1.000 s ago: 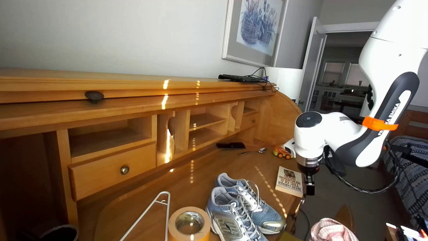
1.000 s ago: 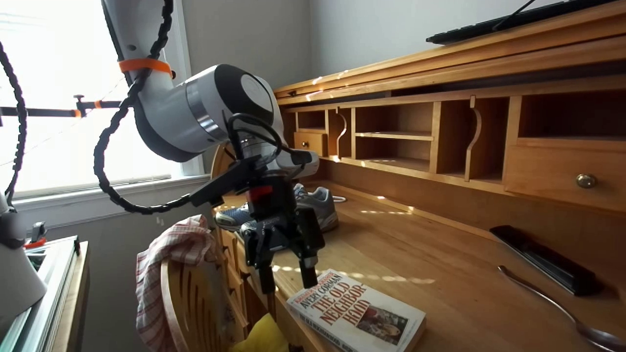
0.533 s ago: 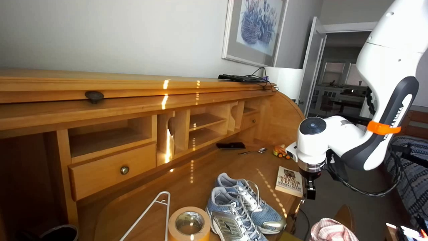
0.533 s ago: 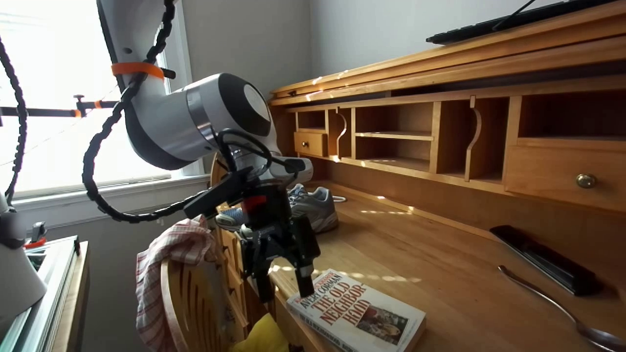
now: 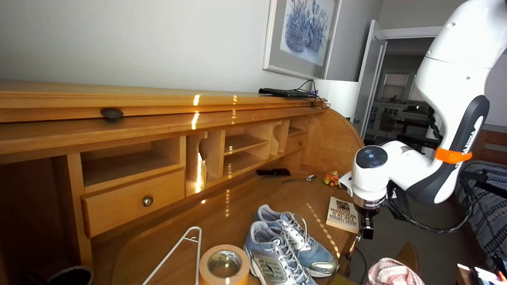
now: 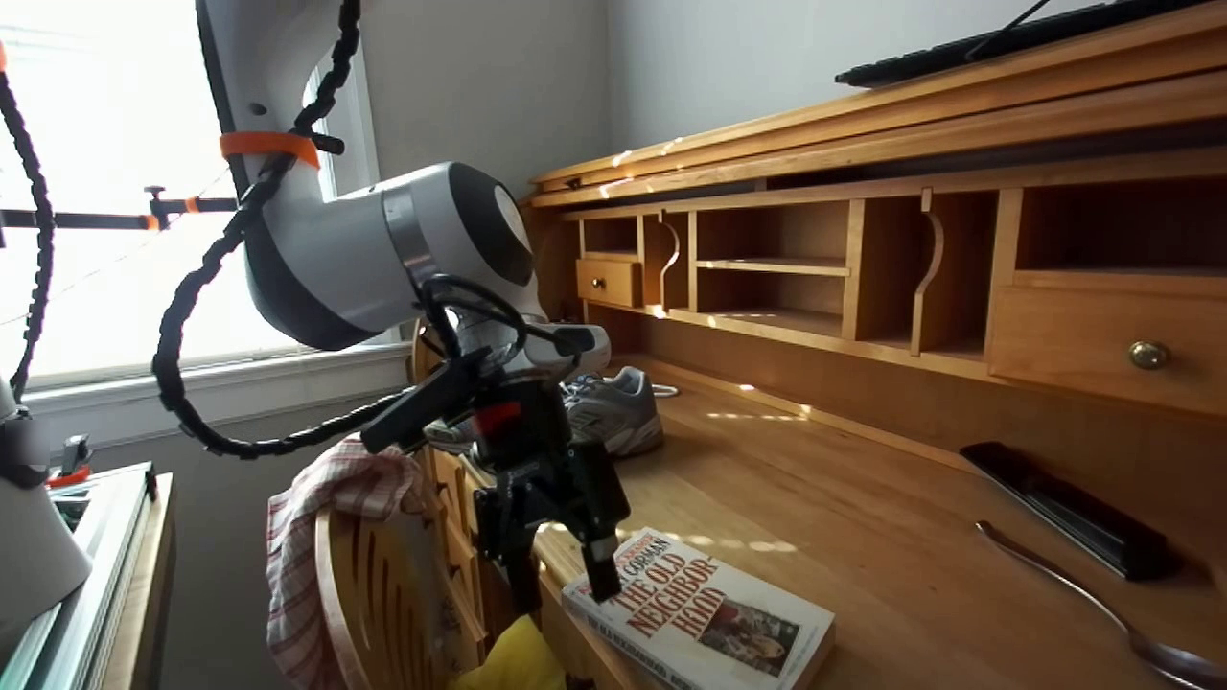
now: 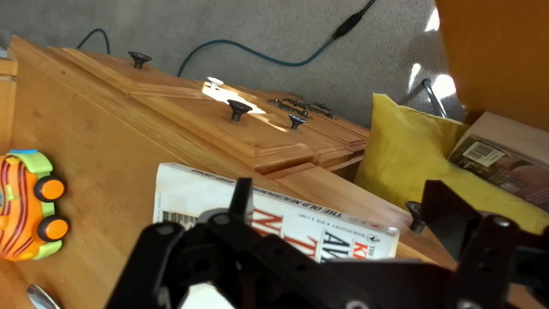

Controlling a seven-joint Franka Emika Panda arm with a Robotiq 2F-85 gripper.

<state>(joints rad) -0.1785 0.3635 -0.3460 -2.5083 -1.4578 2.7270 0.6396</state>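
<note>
From here the jaws hang spread wide near that Old Neighborhood paperback [image 6: 705, 613] on the surface [image 6: 834, 508] (running shoes [image 5: 287, 247] farther along)

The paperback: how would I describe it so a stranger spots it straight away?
Find the large wooden desk, then the black claw near its front edge. The paperback lies flat on the desk, close to that claw. Its white cover with red title lettering sets it apart from the shoes and spoon.
</note>
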